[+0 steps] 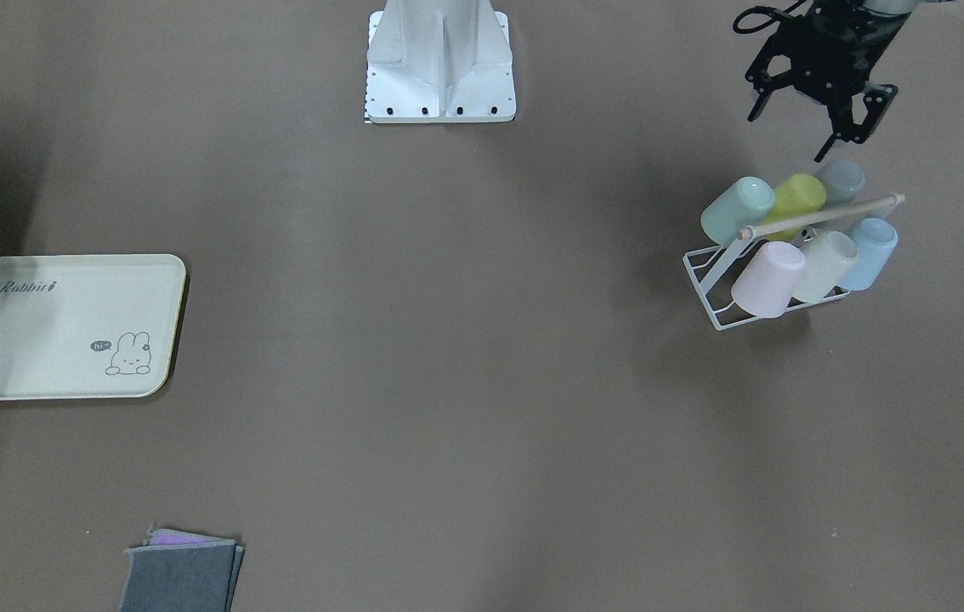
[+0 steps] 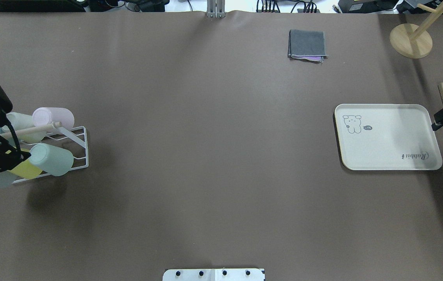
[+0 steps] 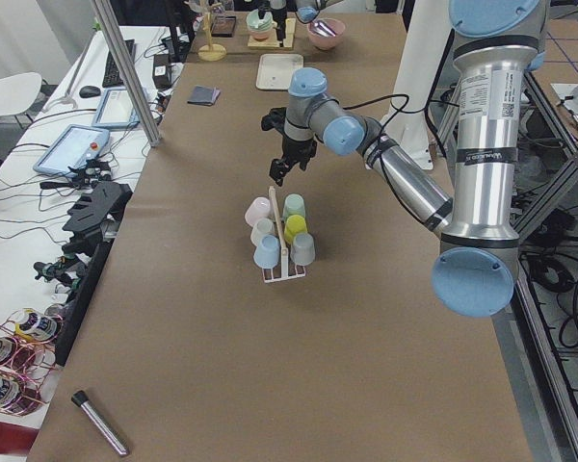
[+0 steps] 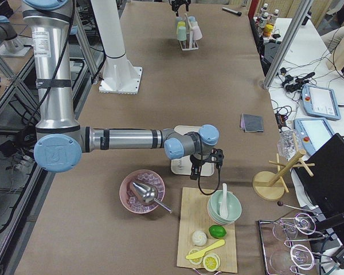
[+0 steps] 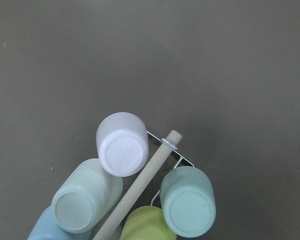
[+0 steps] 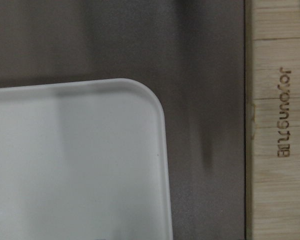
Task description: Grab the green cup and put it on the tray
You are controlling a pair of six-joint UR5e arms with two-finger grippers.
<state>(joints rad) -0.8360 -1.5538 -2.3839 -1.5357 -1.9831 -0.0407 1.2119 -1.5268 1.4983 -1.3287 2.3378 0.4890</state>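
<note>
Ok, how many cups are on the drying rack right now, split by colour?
green cup: 1
yellow-green cup: 1
grey cup: 1
pink cup: 1
cream cup: 1
blue cup: 1
Total: 6 cups, all on the rack.

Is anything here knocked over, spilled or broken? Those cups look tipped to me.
Nothing stands out. All six cups, the green cup among them, lean on the pegs of the wire rack, which stands upright. The tray lies flat and bare, and nothing is spilled.
</note>
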